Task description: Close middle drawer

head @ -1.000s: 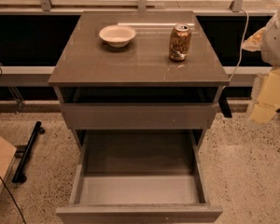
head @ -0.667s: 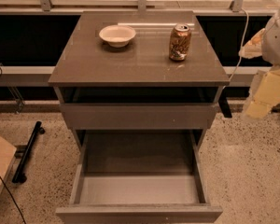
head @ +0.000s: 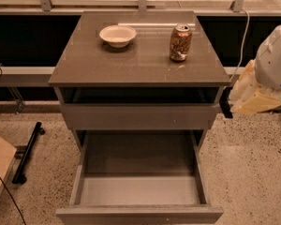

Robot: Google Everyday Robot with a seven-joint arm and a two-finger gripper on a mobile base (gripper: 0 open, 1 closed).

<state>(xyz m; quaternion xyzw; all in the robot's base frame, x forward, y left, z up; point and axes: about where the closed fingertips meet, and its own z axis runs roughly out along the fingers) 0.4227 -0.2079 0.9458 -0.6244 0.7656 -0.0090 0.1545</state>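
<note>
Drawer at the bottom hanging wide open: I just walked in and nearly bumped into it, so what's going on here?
A one-armed robot is set to close the middle drawer, which stands pulled far out, with nothing lying inside. The gripper hangs at the cabinet's right side, level with the taller drawer front above, and is not on the open drawer. A bowl and a can stand on the cabinet top.

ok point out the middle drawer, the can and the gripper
middle drawer (head: 139, 215): camera view, front panel
can (head: 180, 42): camera view, its side
gripper (head: 225, 108): camera view, pale fingers right of the cabinet (head: 145, 62)
</note>
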